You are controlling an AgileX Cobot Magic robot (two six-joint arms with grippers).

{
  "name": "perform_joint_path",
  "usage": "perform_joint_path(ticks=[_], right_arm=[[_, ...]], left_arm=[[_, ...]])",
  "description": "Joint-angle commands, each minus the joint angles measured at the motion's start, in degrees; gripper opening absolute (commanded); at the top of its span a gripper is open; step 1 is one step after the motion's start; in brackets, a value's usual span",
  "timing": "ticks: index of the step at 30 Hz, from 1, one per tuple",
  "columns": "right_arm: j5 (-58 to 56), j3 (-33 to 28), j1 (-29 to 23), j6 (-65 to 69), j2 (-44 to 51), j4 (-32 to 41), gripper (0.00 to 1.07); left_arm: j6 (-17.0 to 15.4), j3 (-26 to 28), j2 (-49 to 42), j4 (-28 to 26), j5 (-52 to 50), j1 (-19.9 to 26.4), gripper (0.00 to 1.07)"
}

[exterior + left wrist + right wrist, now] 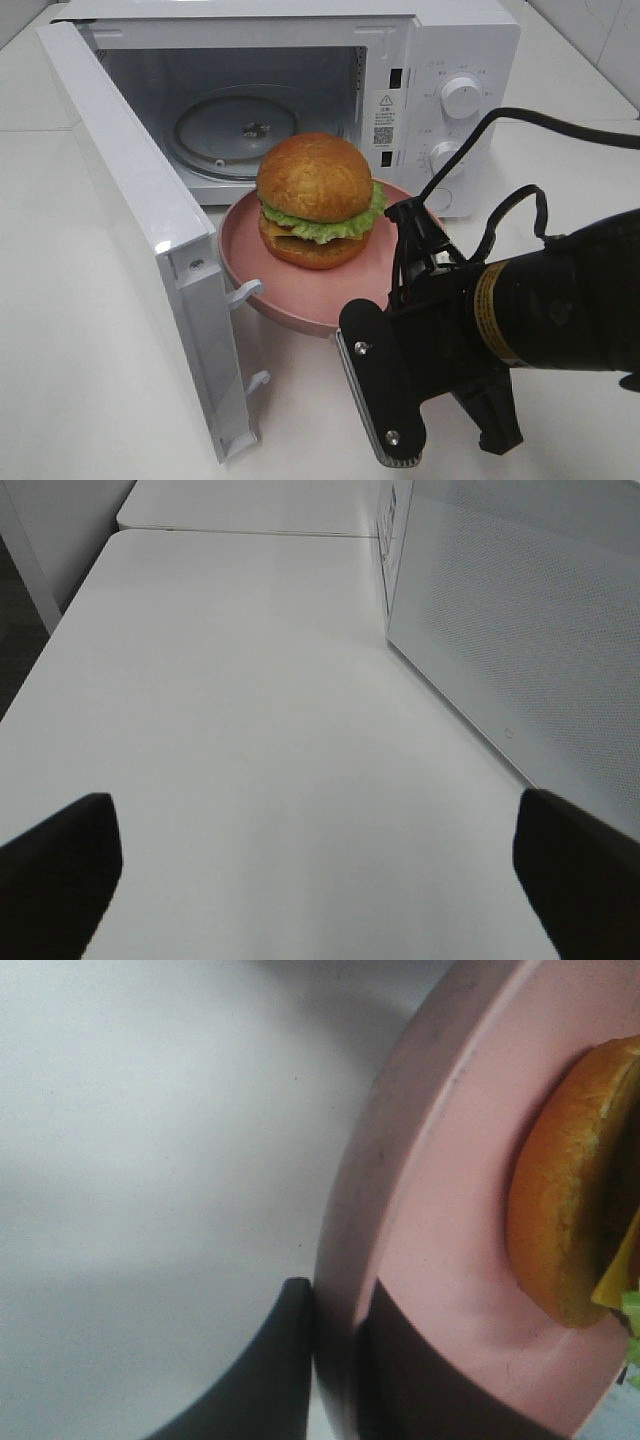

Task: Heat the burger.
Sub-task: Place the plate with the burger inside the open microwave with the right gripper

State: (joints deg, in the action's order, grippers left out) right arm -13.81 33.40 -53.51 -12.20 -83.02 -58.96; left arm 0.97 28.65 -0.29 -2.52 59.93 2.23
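Exterior high view: microwave (450, 60) stood with its door (130, 200) swung fully out at 9 o'clock of the opening, which left the cavity and glass turntable (235, 125) exposed. The burger (318, 200) sat upright near the centre of the pink plate (290, 290), just outside the cavity mouth, with the turntable at 12 o'clock beyond it. The plate appeared lifted clear of the table (80, 380), not resting on it. The right end effector (335, 1350) was clenched on the plate's rim at roughly 4 o'clock of the plate, one finger under and one over the edge; the wrist view confirmed the rim pinched between them. Judged reason: gripping the plate, not the bun, keeps the food unsquashed, and holding the near rim leaves the far edge free to enter the cavity first. The plate looked about level, so the burger had no cause to slide. The left end effector (320, 875) was released, its jaws wide and grasping nothing, over bare table beside the microwave's white perforated panel, out of the loading path. Judged status: insertion not yet done; the next step calls for carrying the plate toward 12 o'clock and setting it on the turntable. Risk: a one-sided rim grip could let the plate tip.
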Motion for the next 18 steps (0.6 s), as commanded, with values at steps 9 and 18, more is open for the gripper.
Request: perform_joint_path(ticks=[9, 18], right_arm=[[8.94, 0.52, 6.19, -17.25, 0.46, 9.4, 0.0], [13.81, 0.52, 11.52, -35.35, 0.46, 25.21, 0.0]], left_arm=[[0.06, -0.29, -1.55, -0.34, -0.52, -0.29, 1.01], [0.06, -0.29, -1.55, -0.34, -0.52, -0.29, 1.01]])
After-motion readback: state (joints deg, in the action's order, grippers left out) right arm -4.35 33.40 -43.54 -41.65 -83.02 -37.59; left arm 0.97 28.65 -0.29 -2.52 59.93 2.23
